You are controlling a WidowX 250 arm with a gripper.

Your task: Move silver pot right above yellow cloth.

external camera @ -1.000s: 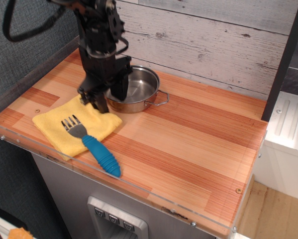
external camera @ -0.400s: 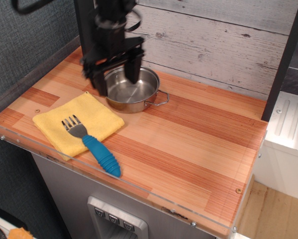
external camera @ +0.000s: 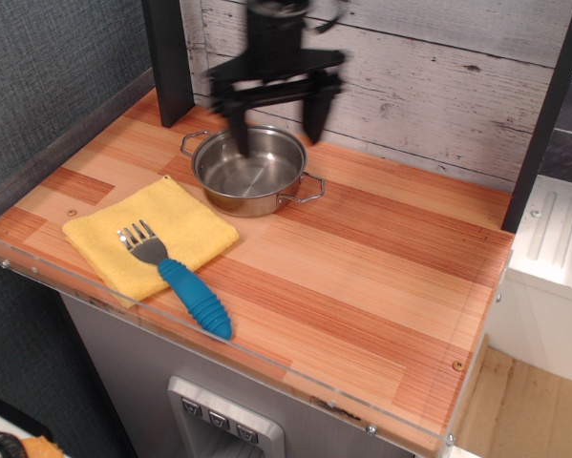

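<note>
The silver pot [external camera: 250, 174] sits on the wooden table just behind and to the right of the yellow cloth [external camera: 150, 233], its rim close to the cloth's far corner. Both wire handles show. My gripper [external camera: 275, 122] hangs open above the pot's back rim, blurred by motion, with nothing between its two dark fingers [external camera: 313, 114]. The cloth lies flat at the front left of the table.
A fork with a blue handle [external camera: 192, 298] lies across the cloth's front corner, tines on the fabric. A clear lip runs along the table's front edge [external camera: 219, 348]. A plank wall [external camera: 429, 76] stands behind, and a dark post [external camera: 166, 57] at the back left.
My gripper has risen from low beside the pot's left rim and swung right, now open high above the pot. The pot and cloth have stayed put.
</note>
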